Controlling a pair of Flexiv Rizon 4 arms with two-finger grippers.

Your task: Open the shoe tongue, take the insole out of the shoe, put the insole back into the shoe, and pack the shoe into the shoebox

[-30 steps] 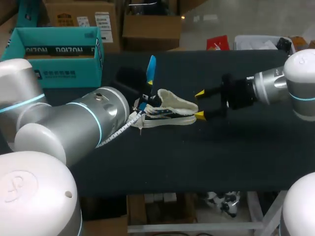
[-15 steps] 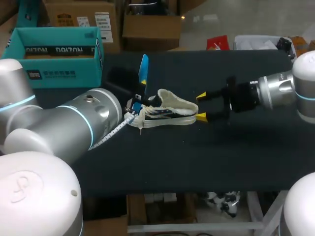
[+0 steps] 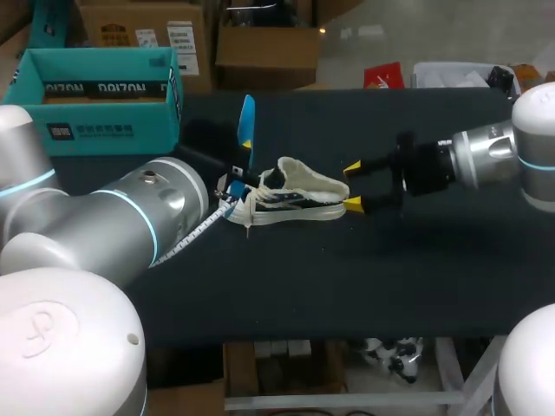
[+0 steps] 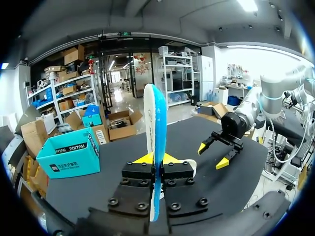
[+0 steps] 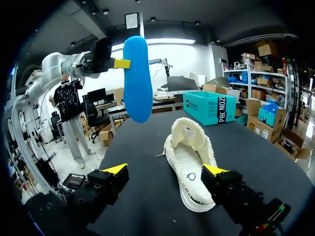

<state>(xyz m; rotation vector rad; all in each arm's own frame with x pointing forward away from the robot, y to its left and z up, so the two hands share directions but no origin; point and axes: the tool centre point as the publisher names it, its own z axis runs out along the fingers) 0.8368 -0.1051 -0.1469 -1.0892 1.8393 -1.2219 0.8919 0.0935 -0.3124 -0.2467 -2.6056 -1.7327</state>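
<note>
- Blue insole (image 3: pixel 247 121) stood upright, clamped edge-on in my left claw (image 4: pixel 155 160), above the table just beside the laced end of the shoe (image 3: pixel 299 192).
- The shoe lay lengthwise between my two claws.
- My right claw (image 3: pixel 352 185) sat at its heel end, fingers apart, gripping nothing.
- I judged the insole had to slide in along that length.

We only spotted some lettering (image 3: pixel 104 88) on a dark band of the teal cardboard shoebox (image 3: pixel 121 130), plus a small black label (image 3: pixel 65 131). Neither was really readable, tbh.
</note>
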